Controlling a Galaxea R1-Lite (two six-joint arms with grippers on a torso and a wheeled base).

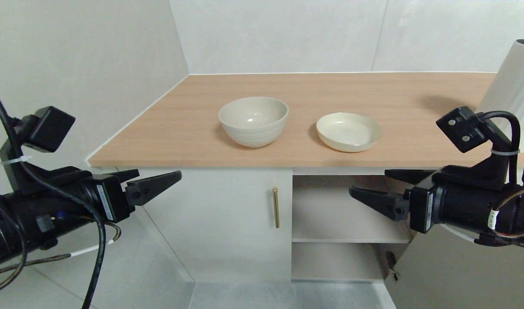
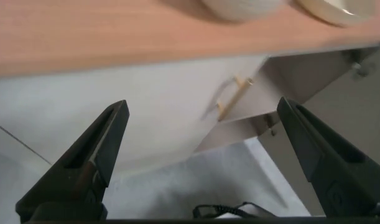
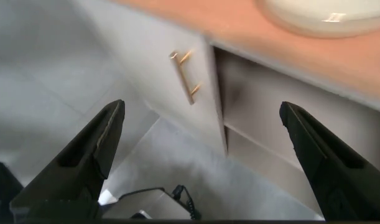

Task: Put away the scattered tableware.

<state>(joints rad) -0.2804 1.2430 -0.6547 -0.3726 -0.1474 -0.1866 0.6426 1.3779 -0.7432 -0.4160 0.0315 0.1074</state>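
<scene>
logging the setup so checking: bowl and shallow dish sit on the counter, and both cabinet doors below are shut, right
Only the left door is shut; the right compartment stands open, as the head view shows. The bowl and dish do sit on the counter.

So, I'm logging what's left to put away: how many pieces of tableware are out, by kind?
deep bowl: 1
shallow dish: 1
Total: 2, both standing apart on the wooden counter.
</scene>
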